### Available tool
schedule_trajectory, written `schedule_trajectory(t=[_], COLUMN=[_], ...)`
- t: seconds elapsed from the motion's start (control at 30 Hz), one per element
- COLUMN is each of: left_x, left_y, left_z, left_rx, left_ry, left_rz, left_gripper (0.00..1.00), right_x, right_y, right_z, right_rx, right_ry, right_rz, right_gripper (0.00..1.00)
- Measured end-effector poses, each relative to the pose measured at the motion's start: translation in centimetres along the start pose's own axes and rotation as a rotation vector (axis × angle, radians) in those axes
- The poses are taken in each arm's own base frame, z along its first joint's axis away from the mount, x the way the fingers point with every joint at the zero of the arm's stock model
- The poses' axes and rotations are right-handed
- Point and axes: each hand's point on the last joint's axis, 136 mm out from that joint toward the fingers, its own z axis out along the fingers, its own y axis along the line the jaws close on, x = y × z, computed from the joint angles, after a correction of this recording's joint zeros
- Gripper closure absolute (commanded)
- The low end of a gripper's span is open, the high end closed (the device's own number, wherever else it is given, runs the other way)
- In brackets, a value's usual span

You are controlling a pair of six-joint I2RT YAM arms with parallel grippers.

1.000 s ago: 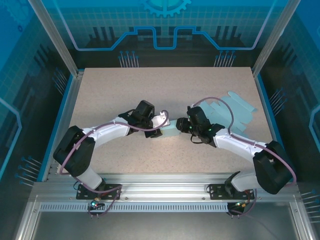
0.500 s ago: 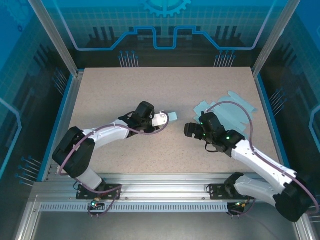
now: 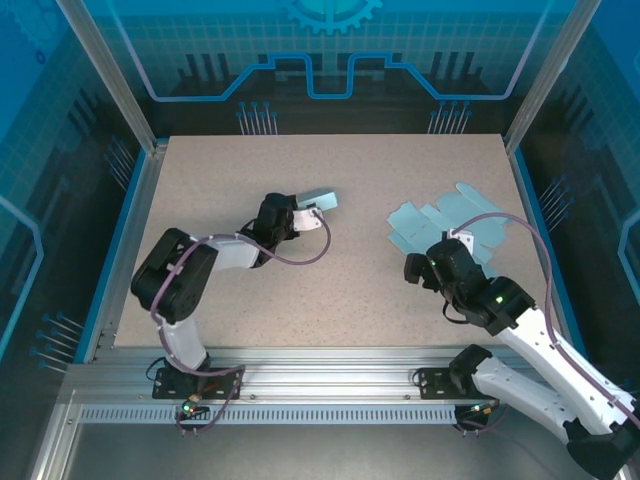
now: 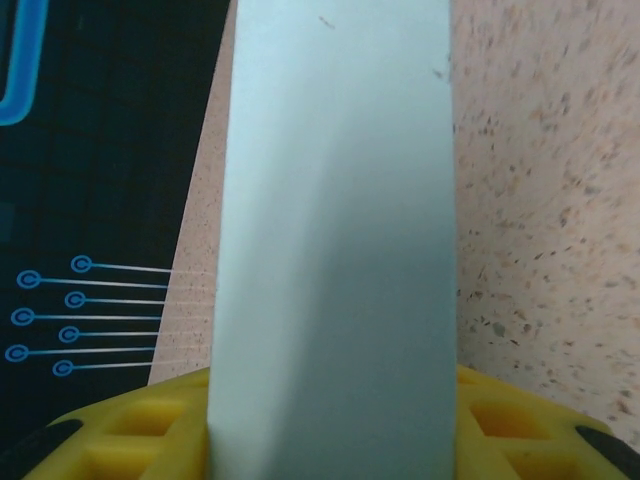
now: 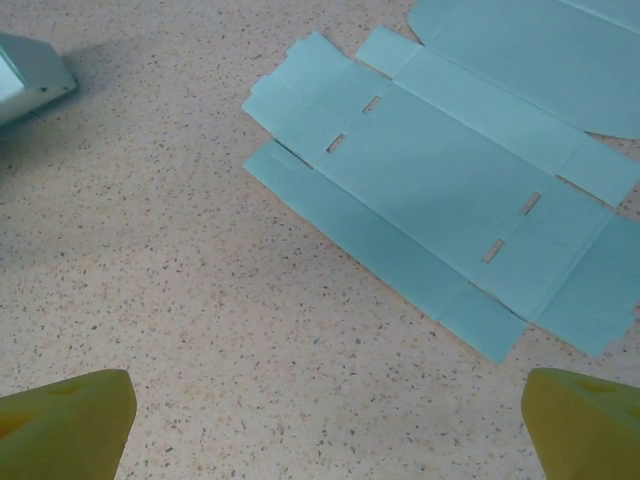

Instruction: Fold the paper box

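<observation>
A folded light-blue paper box [image 3: 322, 199] is held just above the table, left of centre, with my left gripper [image 3: 303, 214] shut on it. In the left wrist view the paper box [image 4: 335, 230] stands between the yellow fingers [image 4: 120, 435] and hides the gap of the left gripper [image 4: 335, 440]. My right gripper [image 3: 418, 268] hangs open over bare table, near a flat unfolded box blank [image 3: 432, 224]. In the right wrist view the right gripper [image 5: 325, 425] holds nothing. The blank [image 5: 440, 190] lies ahead of it, and the folded box's corner [image 5: 30, 70] shows at the top left.
A second flat blank [image 3: 480, 210] partly overlaps the first at the right of the table, also seen in the right wrist view as a blank [image 5: 540, 50]. Aluminium posts and blue walls [image 3: 130, 190] border the speckled tabletop [image 3: 350, 290].
My right gripper let go of the folded box, opened wide and drew back to the right and nearer. The left gripper carried the box left and farther away.
</observation>
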Motion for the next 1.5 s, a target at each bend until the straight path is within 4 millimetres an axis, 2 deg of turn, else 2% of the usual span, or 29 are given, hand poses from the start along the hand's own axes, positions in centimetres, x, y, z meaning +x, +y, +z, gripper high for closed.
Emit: schedule_trajectory(t=[0.2, 0.33, 0.4, 0.47, 0.57, 0.73, 0.83, 1.03, 1.13, 1.27, 1.37, 1.5], left_x=[0.8, 2.3, 3.1, 4.1, 5.6, 5.4, 5.5, 5.3, 3.5, 0.7, -0.2, 0.0], left_y=[0.6, 1.4, 1.9, 2.0, 1.4, 2.7, 3.1, 2.9, 4.6, 7.9, 9.6, 11.1], left_z=[1.9, 2.7, 2.9, 3.1, 3.6, 3.5, 3.1, 0.4, -1.6, -5.2, -7.9, -11.1], left_rx=[-0.059, -0.09, -0.103, -0.107, -0.094, -0.147, -0.185, -0.216, -0.271, -0.382, -0.453, -0.505], left_ry=[-0.009, 0.006, 0.017, 0.034, 0.061, 0.06, 0.061, 0.078, 0.054, 0.008, -0.005, 0.007], left_rz=[0.071, 0.077, 0.074, 0.077, 0.081, 0.1, 0.096, 0.095, 0.076, 0.008, -0.072, -0.245], left_gripper=[0.63, 0.59, 0.5, 0.3, 0.24, 0.01, 0.01, 0.01, 0.01, 0.01, 0.01, 0.01], right_x=[0.1, 0.2, 0.2, 0.2, 0.3, 0.2, -0.2, -0.7, -0.7, -0.6, -0.7, -1.5], right_y=[-1.2, -1.7, -2.0, -2.3, -2.8, -3.4, -3.7, -5.1, -6.6, -10.0, -12.4, -15.5], right_z=[-0.5, -0.5, -0.3, 0.0, 0.6, 2.0, 2.9, 5.7, 7.5, 9.9, 11.2, 12.4], right_rx=[0.04, 0.065, 0.079, 0.097, 0.124, 0.148, 0.152, 0.202, 0.218, 0.256, 0.282, 0.319], right_ry=[-0.012, -0.009, -0.006, 0.002, 0.026, 0.071, 0.091, 0.183, 0.238, 0.302, 0.334, 0.353], right_rz=[0.004, 0.003, 0.007, 0.017, 0.04, 0.095, 0.128, 0.178, 0.243, 0.363, 0.437, 0.499], right_gripper=[0.0, 0.0, 0.0, 0.0, 0.0, 0.0, 0.0, 0.0, 0.0, 0.0, 0.0, 0.0])
